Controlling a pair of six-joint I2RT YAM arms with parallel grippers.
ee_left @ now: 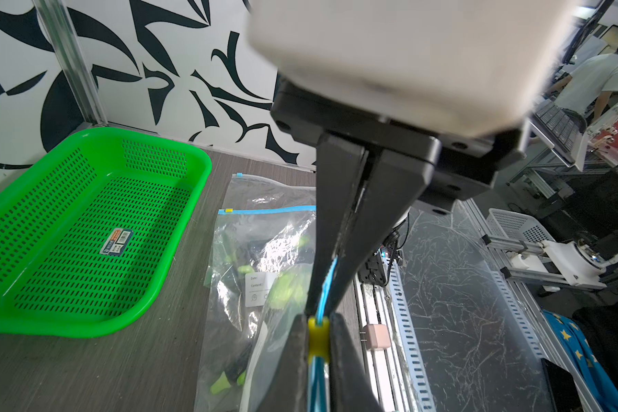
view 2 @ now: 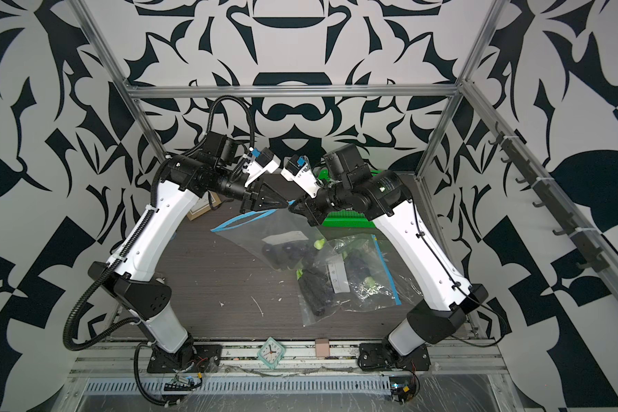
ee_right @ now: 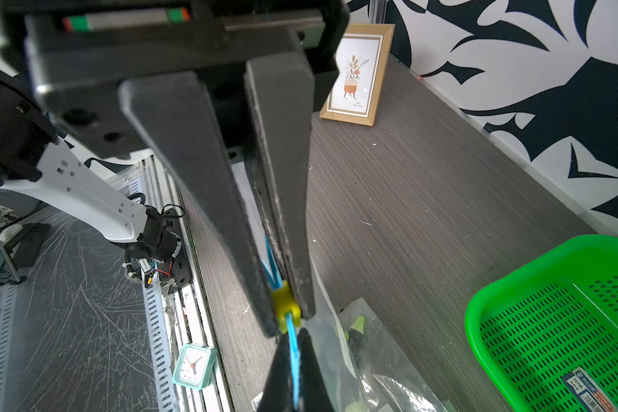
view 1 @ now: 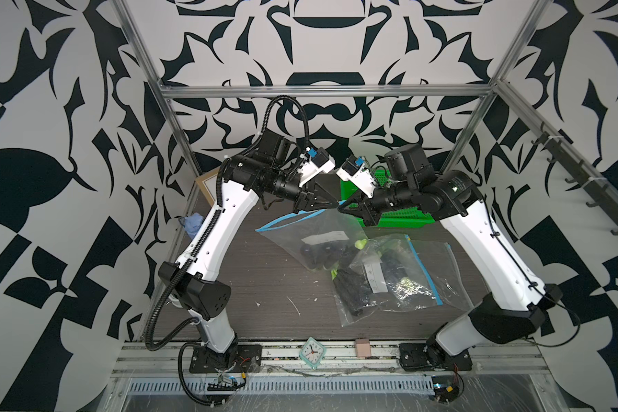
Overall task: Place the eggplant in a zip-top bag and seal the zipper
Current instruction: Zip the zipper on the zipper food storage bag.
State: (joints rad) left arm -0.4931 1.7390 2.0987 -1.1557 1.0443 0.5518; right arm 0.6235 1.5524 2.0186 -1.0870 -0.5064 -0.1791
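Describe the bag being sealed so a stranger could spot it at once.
In front of the green basket at the table's far edge lie clear bags of dark eggplants. Take the raised bag, nearest the left arm. Only its blue zipper is pinched in the air by the left gripper and right gripper, yellow slider in the left one's grip.

Dark wood-grain table [view 1: 257, 278] is carrying clutter.
A green basket [ee_left: 198, 167], picture frame [ee_right: 357, 75] and filled bags [view 1: 400, 285] are lying on it.

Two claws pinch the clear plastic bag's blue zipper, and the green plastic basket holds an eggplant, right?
No: the green basket holds only a sticker, the left wrist view shows. The left claw and right claw do pinch the bag's zipper.
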